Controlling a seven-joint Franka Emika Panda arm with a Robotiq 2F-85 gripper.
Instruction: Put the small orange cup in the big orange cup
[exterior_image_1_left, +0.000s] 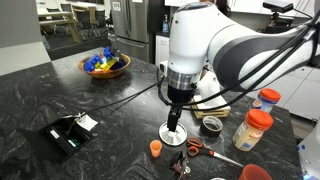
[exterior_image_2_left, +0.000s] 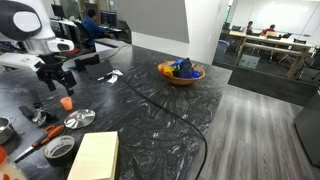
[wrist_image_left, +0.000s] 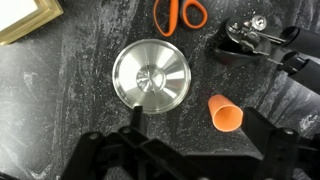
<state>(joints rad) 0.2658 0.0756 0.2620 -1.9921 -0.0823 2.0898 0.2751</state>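
The small orange cup (exterior_image_1_left: 156, 148) stands upright on the dark marble table, left of a flat silver lid (exterior_image_1_left: 174, 134). In the wrist view the small orange cup (wrist_image_left: 226, 112) shows its open mouth, just right of the silver lid (wrist_image_left: 150, 77). My gripper (exterior_image_1_left: 175, 118) hangs above the lid, open and holding nothing. In the wrist view my gripper (wrist_image_left: 200, 140) has the cup close to its right finger (wrist_image_left: 264, 128). The big orange cup (exterior_image_1_left: 255, 173) is cut off by the lower edge of an exterior view.
Orange-handled scissors (wrist_image_left: 180, 13) lie right of the lid. Two clear jars with orange lids (exterior_image_1_left: 253, 128) stand near the big cup. A black device (exterior_image_1_left: 68, 133), a yellow pad (exterior_image_2_left: 95, 158), a roll of black tape (exterior_image_2_left: 60, 149) and a fruit bowl (exterior_image_1_left: 105, 65) share the table. A cable (exterior_image_2_left: 150, 100) crosses it.
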